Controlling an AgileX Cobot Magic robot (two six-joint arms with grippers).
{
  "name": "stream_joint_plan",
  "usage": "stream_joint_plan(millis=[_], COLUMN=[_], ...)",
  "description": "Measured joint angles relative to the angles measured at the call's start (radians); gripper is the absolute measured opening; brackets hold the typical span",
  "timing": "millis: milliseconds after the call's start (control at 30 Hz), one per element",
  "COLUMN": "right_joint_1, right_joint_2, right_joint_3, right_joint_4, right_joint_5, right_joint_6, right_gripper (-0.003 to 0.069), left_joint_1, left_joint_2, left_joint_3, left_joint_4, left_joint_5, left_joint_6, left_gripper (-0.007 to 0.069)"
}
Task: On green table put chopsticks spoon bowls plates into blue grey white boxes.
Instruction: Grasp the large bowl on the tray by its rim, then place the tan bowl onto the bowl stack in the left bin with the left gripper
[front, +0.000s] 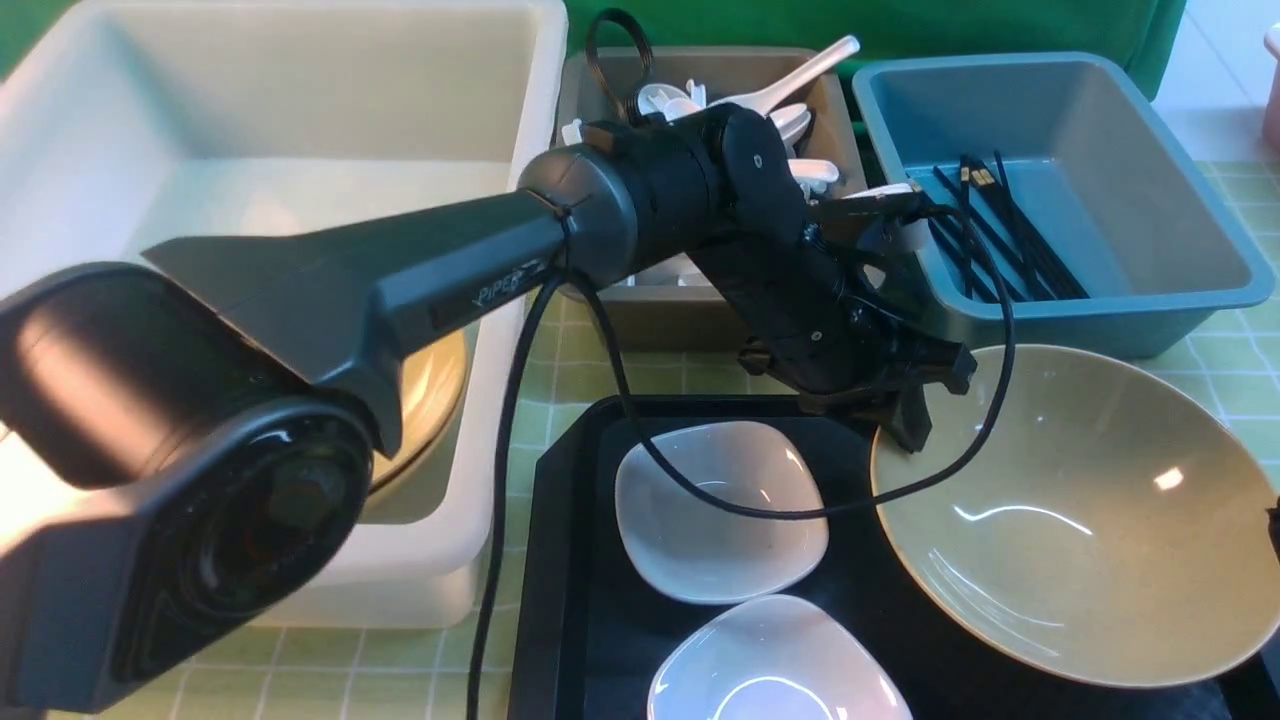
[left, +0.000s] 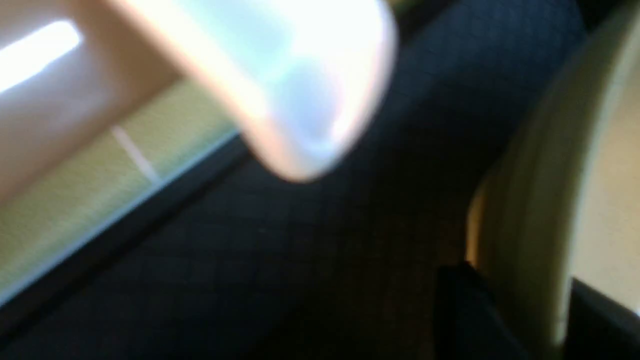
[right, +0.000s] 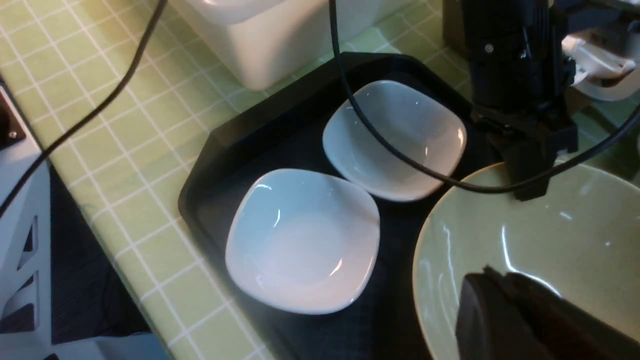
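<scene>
Left gripper (front: 905, 415): its fingers straddle the far left rim of the tan bowl (front: 1080, 520), one outside the wall and one inside. The left wrist view is blurred, but the jaws appear closed on that rim.

Right gripper (right: 492, 287): jaws together, holding nothing, hanging above the bowl's near side.

The bowl sits on the black tray (front: 570, 560) and spreads rightward from the left gripper. Being round, it has no long axis, so the rim hold is what counts.

The white box (front: 540, 110), its likely destination, lies to the left of that gripper, just beside the tray, with a second bowl (front: 435, 385) already inside. The left arm is the nearer one.

Two small bowls sit on the tray, which rests on the green table (front: 600, 370).
</scene>
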Motion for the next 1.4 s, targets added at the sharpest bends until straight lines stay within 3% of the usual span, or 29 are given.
stream_joint_plan(millis=[33, 333, 467, 667, 700, 967, 1000, 1133, 1233, 1400], right_joint_1=[0.000, 0.000, 0.000, 0.000, 0.000, 0.000, 0.000, 0.000, 0.000, 0.000], right_joint_2=[0.000, 0.000, 0.001, 0.047, 0.051, 0.185, 0.204, 0.217, 0.220, 0.220], right_joint_3=[0.000, 0.000, 0.000, 0.000, 0.000, 0.000, 0.000, 0.000, 0.000, 0.000], right_joint_4=[0.000, 0.001, 0.059, 0.251, 0.251, 0.290, 0.292, 0.292, 0.292, 0.295], right_joint_5=[-0.018, -0.061, -0.101, -0.160, -0.160, -0.171, -0.172, -0.178, -0.184, -0.186], right_joint_6=[0.000, 0.000, -0.066, -0.240, -0.240, -0.287, -0.300, -0.317, -0.321, -0.326], right_gripper=[0.0025, 0.0026, 0.0026, 0.0026, 0.0026, 0.0027, 0.0027, 0.0028, 0.0033, 0.0036], left_joint_1=[0.011, 0.117, 0.242, 0.497, 0.507, 0.930, 1.051, 1.200, 1.231, 1.188], left_joint_2=[-0.008, -0.155, -0.336, -0.569, -0.577, -0.866, -0.901, -0.908, -0.898, -0.882], left_joint_3=[-0.002, -0.001, -0.001, 0.048, 0.055, 0.468, 0.584, 0.714, 0.767, 0.779], left_joint_4=[-0.027, -0.127, -0.190, -0.195, -0.195, -0.202, -0.203, -0.189, -0.129, -0.059], left_joint_5=[0.025, 0.139, 0.184, 0.280, 0.281, 0.282, 0.255, 0.173, 0.083, 0.056], left_joint_6=[0.015, 0.125, 0.136, 0.135, 0.135, 0.131, 0.129, 0.125, 0.125, 0.079], left_gripper=[0.0014, 0.0017, 0.0017, 0.0017, 0.0017, 0.0017, 0.0017, 0.0017, 0.0017, 0.0017])
